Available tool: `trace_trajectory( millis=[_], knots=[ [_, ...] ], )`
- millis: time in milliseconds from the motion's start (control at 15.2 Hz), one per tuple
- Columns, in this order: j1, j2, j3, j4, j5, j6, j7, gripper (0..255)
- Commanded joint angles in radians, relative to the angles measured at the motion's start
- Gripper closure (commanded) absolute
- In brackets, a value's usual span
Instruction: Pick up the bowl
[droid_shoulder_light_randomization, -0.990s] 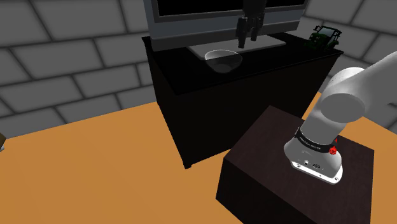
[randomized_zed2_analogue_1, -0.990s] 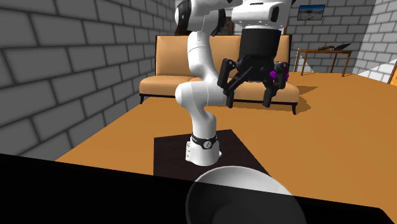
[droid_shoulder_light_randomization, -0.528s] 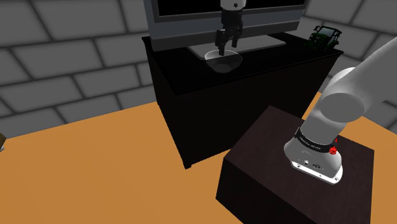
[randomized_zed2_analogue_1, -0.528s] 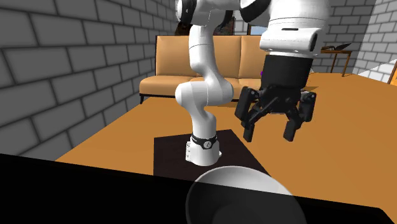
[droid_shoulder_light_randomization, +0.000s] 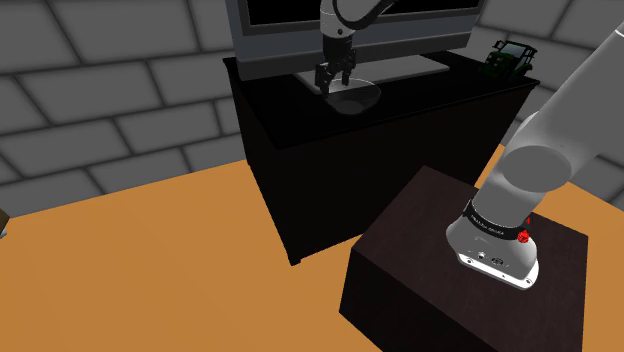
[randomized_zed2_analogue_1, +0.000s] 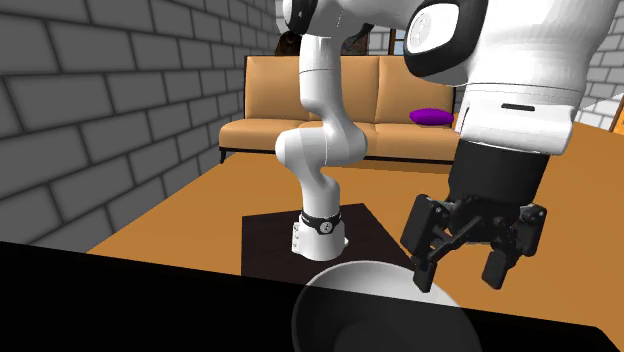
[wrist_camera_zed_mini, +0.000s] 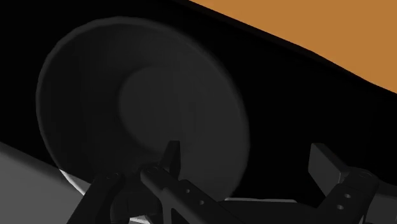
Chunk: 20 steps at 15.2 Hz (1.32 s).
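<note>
Gripper state: gripper (randomized_zed2_analogue_1: 462, 265) pointing down, fingers (wrist_camera_zed_mini: 170, 158) spread well apart, nothing clasped between them.
Bowl: grey bowl (wrist_camera_zed_mini: 143, 108) sits upright directly beneath the gripper, mouth up, on the black cabinet (droid_shoulder_light_randomization: 330, 170).
Finger placement: in the wrist view one fingertip hangs over the bowl's inside, and the other hangs outside it over the cabinet top. The bowl's near rim lies in the gap between them.
Contact: no touch between fingers and rim can be made out; cannot tell how far above the rim the tips are.
Arm: white arm (randomized_zed2_analogue_1: 320, 110) reaches from the dark stand (droid_shoulder_light_randomization: 420, 230) over the cabinet to the gripper.
Behind gripper (shoulder view): a large dark screen (droid_shoulder_light_randomization: 290, 15) on a flat grey base (droid_shoulder_light_randomization: 410, 66); the bowl sits at the base's front edge.
Beside gripper: a small green object (droid_shoulder_light_randomization: 510, 55) at the cabinet's far end, well apart from the fingers.
Below cabinet level: orange floor (wrist_camera_zed_mini: 331, 32).
Background (second exterior view): tan sofa (randomized_zed2_analogue_1: 300, 100) with a purple cushion (randomized_zed2_analogue_1: 432, 117), grey block walls.
</note>
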Motion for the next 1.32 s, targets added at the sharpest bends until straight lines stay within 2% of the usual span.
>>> trace_trajectory(
  millis=[0, 330, 396, 990, 1254],
  knots=[
    [-0.001, 0.008, 0.000, -0.022, -0.005, 0.031, 0.005, 0],
    [-0.002, 0.024, 0.001, -0.054, -0.011, 0.079, 0.014, 0],
    [-0.002, 0.023, 0.001, -0.053, -0.011, 0.077, 0.015, 255],
    [-0.002, 0.024, 0.001, -0.054, -0.011, 0.079, 0.015, 255],
    [-0.001, 0.006, 0.000, -0.018, -0.004, 0.025, 0.004, 255]
  ],
)
